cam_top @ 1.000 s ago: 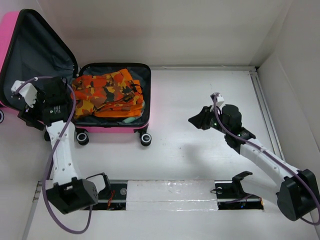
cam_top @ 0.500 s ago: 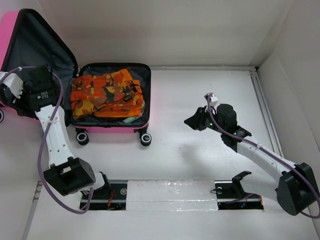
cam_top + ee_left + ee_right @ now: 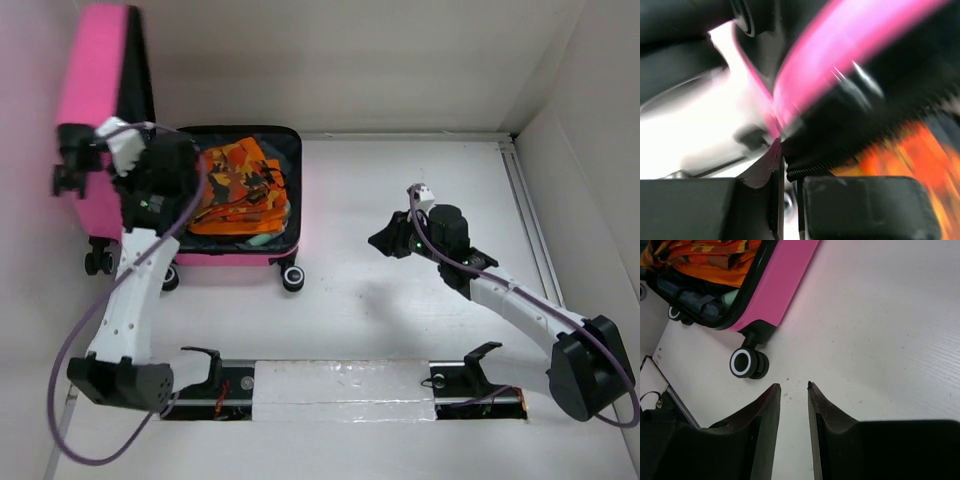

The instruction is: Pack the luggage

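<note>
At far left, left pincer [image 3: 789,167] clenched tight against the upright pink lid [image 3: 100,70]; pinching its zip edge, not merely pushing. Best to swing that lid over slowly along its hinge arc, with contact kept on the rim. Inside the open half of the luggage [image 3: 235,257], lying at the back left of the tabletop [image 3: 420,180]: orange patterned clothes [image 3: 245,190], folded and heaped near the rim; worth tucking any overhang before shutting. Further right, right pincer [image 3: 793,386] slightly parted, empty, above the tabletop.
</note>
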Robot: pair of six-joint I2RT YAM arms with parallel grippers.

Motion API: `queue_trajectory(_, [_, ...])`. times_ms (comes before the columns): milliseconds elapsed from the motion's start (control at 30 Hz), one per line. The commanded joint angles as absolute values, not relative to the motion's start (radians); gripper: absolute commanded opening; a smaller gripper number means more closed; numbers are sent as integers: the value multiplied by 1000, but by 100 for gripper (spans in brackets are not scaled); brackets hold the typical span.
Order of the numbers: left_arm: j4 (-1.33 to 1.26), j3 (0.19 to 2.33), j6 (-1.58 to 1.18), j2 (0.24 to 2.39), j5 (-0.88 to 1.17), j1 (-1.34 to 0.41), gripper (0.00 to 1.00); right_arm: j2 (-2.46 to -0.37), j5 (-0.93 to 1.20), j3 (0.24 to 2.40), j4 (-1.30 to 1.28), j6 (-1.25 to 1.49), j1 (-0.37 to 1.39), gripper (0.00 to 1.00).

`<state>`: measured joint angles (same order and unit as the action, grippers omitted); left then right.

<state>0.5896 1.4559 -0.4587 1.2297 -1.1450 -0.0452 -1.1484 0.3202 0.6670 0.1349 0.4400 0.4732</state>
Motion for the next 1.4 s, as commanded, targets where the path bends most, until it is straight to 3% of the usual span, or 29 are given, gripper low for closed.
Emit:
queue_trajectory(0, [622, 1421, -545, 1092, -1112, -325, 0, -1169, 299, 709, 161, 428, 466, 35])
queue_trajectory(67, [601, 1372, -516, 1057, -1024, -394, 0, -1193, 299, 709, 161, 428, 466, 36])
queue_trajectory(133, [516, 1293, -426, 1013, -805, -475, 0, -1212, 299, 718, 161, 437, 466, 36])
queue_trajectory(300, [475, 1227, -212, 1012, -207, -538, 75, -1275, 276, 738, 161, 437, 466, 36])
queue_trajectory(367, [504, 1218, -114, 1012, 16, -538, 90, -1284, 265, 738, 161, 437, 466, 36])
queue_trajectory(400, [520, 1209, -88, 1012, 103, -538, 90, -1284, 265, 738, 161, 437, 466, 36])
queue_trajectory(433, [543, 1209, -66, 1012, 277, -538, 100, -1284, 255, 738, 161, 437, 466, 36])
queue_trajectory(533, [627, 1252, -25, 1046, 473, -538, 100, -1302, 245, 749, 161, 446, 466, 36])
queue_trajectory(667, [432, 1316, -73, 999, 470, -538, 100, -1302, 212, 749, 161, 446, 476, 32])
queue_trajectory(767, [295, 1393, -179, 1018, 98, -538, 100, -1302, 192, 738, 161, 446, 476, 10])
queue_trajectory(800, [295, 1458, -196, 1072, -116, -503, 95, -1302, 192, 738, 161, 446, 476, 3])
queue_trajectory(833, [304, 1501, -236, 1112, -200, -474, 80, -1302, 192, 738, 161, 446, 485, 0])
queue_trajectory(867, [319, 1549, -248, 1156, -260, -439, 50, -1302, 181, 738, 161, 436, 494, 0])
queue_trajectory(933, [351, 1678, -281, 1294, -350, -300, 25, -1302, 181, 748, 161, 436, 494, 0])
queue_trajectory(1000, [394, 1753, -371, 1386, -298, -169, 3, -1302, 169, 770, 161, 445, 494, 0])
queue_trajectory(1133, [442, 1937, -419, 1638, -226, 117, 0, -1362, 135, 866, 149, 445, 494, 0])
queue_trajectory(1367, [479, 2019, -449, 1885, -189, 383, 0, -1560, 144, 1067, 138, 454, 494, 0])
